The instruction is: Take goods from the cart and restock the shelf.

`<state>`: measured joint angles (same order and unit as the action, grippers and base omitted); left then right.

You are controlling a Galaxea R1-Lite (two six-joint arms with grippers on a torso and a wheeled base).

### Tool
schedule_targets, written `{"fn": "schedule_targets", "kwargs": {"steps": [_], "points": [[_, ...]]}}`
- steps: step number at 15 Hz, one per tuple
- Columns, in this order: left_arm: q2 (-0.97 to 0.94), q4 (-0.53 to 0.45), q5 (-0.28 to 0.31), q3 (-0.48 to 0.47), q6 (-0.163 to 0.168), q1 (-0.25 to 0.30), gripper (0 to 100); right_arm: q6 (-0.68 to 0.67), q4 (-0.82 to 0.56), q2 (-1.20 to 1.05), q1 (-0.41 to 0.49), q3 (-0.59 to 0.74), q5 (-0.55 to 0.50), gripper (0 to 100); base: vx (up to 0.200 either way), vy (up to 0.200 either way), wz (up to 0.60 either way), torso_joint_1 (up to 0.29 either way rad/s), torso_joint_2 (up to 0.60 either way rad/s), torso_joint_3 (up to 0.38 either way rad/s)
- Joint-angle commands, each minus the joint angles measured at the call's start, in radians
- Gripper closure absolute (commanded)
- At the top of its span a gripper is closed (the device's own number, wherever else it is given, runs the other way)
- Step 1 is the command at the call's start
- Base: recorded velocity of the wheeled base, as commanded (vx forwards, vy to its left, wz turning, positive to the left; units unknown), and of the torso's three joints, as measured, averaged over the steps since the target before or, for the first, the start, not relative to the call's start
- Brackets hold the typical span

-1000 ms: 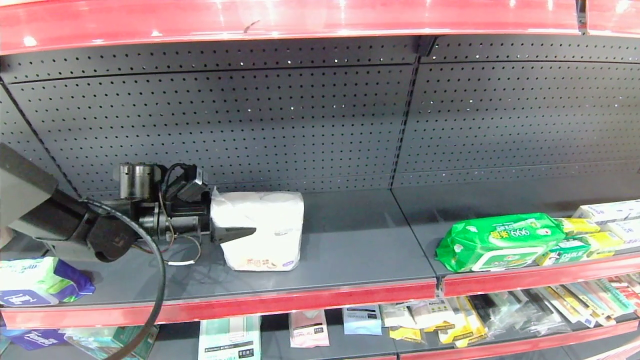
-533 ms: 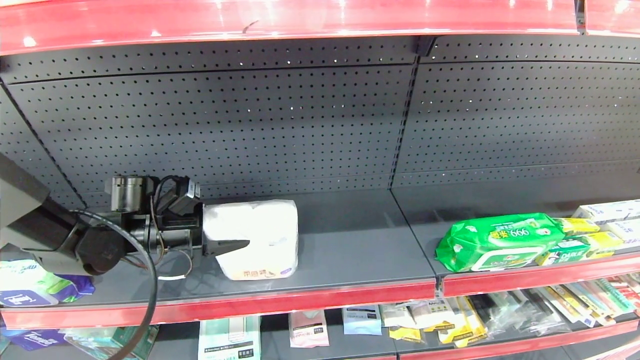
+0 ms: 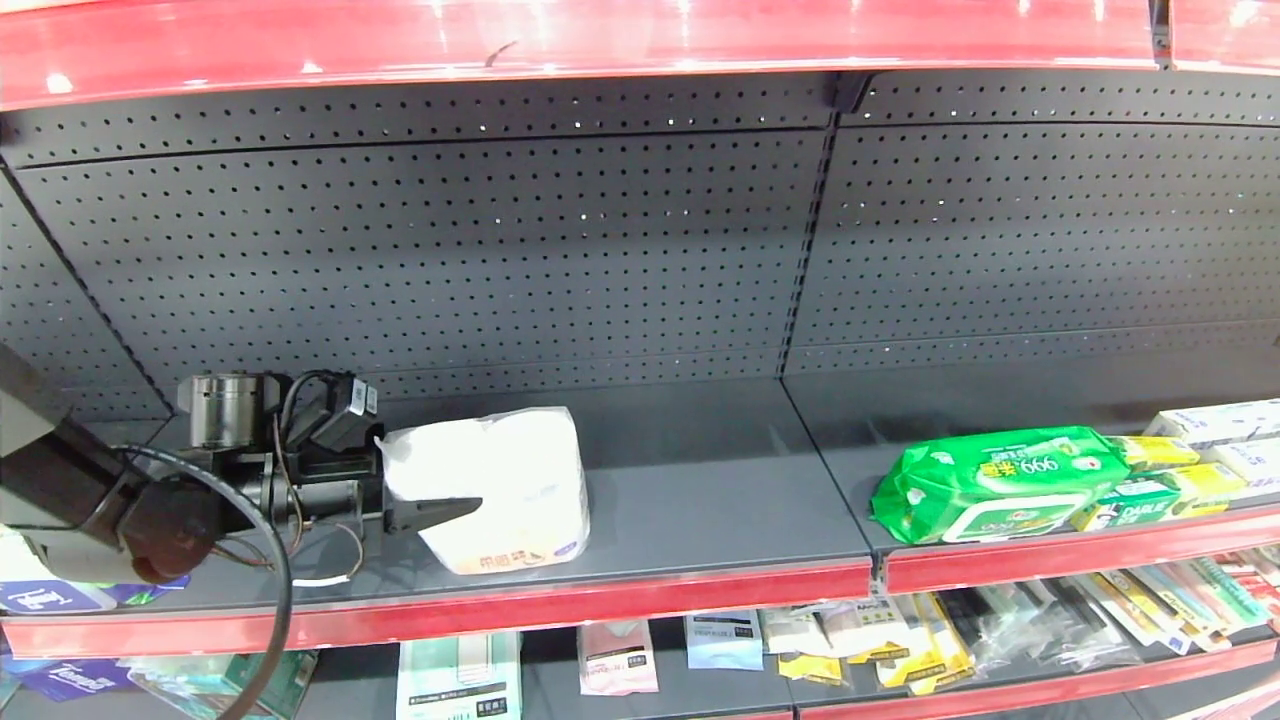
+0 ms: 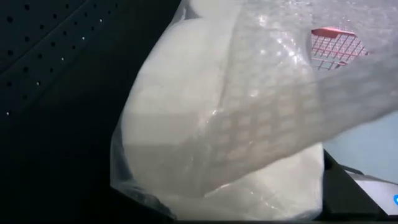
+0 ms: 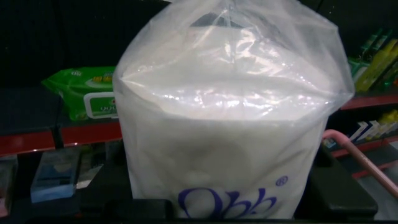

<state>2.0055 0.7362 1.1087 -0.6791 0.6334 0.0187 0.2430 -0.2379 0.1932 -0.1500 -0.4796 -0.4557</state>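
So rn the left end effector (image 3: 455,490) is clenched on the white tissue pack (image 3: 520,480), one finger across the front face and the other tucked behind it, afaict. The pack sits upright w/ its base on the grey shelf (image 3: 700,520), left part of that bay, closer to the red front lip than to the pegboard back. A side grip makes sense imo: the thing is soft and squishy, so pinching the short sides keeps it square and lets the bottom land flat w/o tipping. Plenty of bare shelf between it and the green wipes (image 3: 990,480) in the next bay to the right, so no crowding, prob room for a row. Meanwhile the right end effector (image 5: 230,199) looks closed on a second pack (image 5: 230,124), dark fingers on both sides of the bag, held up off the shelves out front w/ a bit of the pink cart (image 5: 354,149) beside it. My guess is it's parked there as the next item so the arms don't tangle. Next step is prob letting go on the left and backing out straight, bc the loose plastic wrap could snag a finger and drag the pack off the edge.
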Motion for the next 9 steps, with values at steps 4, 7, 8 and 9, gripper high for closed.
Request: {"fn": "schedule_targets", "kwargs": {"steps": [4,7,8,9], "points": [[-0.036,-0.001,0.025,0.009,-0.006,0.001,100,-0.001,0.0,0.002,0.0,-0.001,0.0,100,0.0,0.0,0.0,0.0,0.0,0.0],[-0.039,0.0,0.025,0.027,-0.003,0.001,100,0.001,0.005,0.002,0.001,-0.001,0.0,100,0.0,0.0,0.0,0.0,0.0,0.0],[-0.039,0.0,0.023,0.033,0.0,0.001,100,0.001,0.005,0.002,0.001,-0.002,0.0,100,0.0,0.0,0.0,0.0,0.0,0.0],[-0.033,0.002,0.023,0.033,0.006,0.001,100,0.001,0.003,0.002,0.001,-0.007,0.0,100,0.0,0.0,0.0,0.0,0.0,0.0]]}}
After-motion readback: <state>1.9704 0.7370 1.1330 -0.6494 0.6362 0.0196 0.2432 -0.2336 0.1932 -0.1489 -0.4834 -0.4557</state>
